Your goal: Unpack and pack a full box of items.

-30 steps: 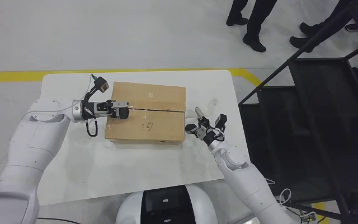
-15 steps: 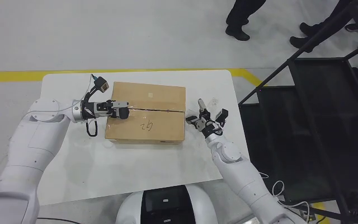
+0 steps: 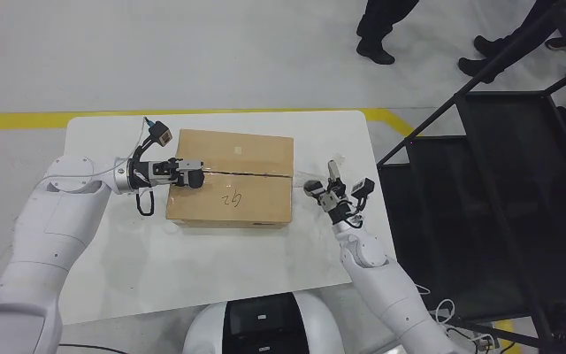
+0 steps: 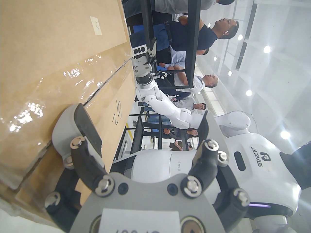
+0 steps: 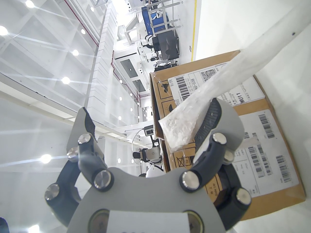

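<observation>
A: Since 1 s ago we see the R gripper (image 3: 323, 180) shift along the box's (image 3: 234, 177) right end, toward the table's (image 3: 115, 150) far edge. L arm & box haven't budged.

B: Agreed. R fingers now?

A: Spread wide. In the R wrist view a crinkled clear tape strip (image 5: 194, 112) lies against one pad (image 5: 206, 120), and the other finger stands well apart. So we call it stuck on, not pinched. The strip runs off past the box's labelled end face.

B: And the L gripper (image 3: 196, 170)?

A: It sits at the box's left end, over the top. Fingers are spread there too, w/ nothing btwn them. One finger (image 4: 80, 122) is down by the centre seam. Whether it's touching or a hair above, we can't tell.

B: Box itself?

A: Closed cardboard, flaps shut, glossy tape along the seam, handwritten digits on top. It sits mid-table, btwn the two grippers. The R gripper is just beside its right end, not touching the cardboard.
</observation>
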Controlling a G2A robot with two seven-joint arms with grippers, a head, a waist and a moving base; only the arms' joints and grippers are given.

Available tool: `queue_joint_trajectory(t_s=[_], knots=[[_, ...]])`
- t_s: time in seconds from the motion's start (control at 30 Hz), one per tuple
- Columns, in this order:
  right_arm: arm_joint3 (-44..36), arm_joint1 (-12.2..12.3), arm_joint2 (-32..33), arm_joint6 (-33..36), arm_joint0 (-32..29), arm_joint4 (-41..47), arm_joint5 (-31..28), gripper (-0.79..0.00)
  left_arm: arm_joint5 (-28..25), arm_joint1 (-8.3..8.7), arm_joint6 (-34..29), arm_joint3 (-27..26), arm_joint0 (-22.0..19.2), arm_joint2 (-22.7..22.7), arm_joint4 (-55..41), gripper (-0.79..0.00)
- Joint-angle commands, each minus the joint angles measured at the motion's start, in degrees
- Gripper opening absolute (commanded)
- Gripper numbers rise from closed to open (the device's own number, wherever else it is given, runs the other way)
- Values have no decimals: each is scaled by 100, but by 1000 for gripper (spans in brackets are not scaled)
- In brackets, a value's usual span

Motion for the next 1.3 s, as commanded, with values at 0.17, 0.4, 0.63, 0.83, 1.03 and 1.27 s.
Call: queue_joint_trajectory(t_s=[0.17,0.4,0.63,0.83,1.03,1.27], knots=[[-217,14,161,-52,-180,-154,-53,0,0,0,0,0,0,0,0,0],[-70,-25,130,-16,-6,-128,48,0,0,0,0,0,0,0,0,0],[36,-84,75,-92,130,-93,-48,-3,0,0,0,0,0,0,0,0],[55,-104,93,-76,101,-138,-123,-785,0,0,0,0,0,0,0,0],[-48,-108,142,-70,2,-235,-104,-785,0,0,0,0,0,0,0,0],[-215,-82,276,-82,-148,-432,159,-354,0,0,0,0,0,0,0,0]])
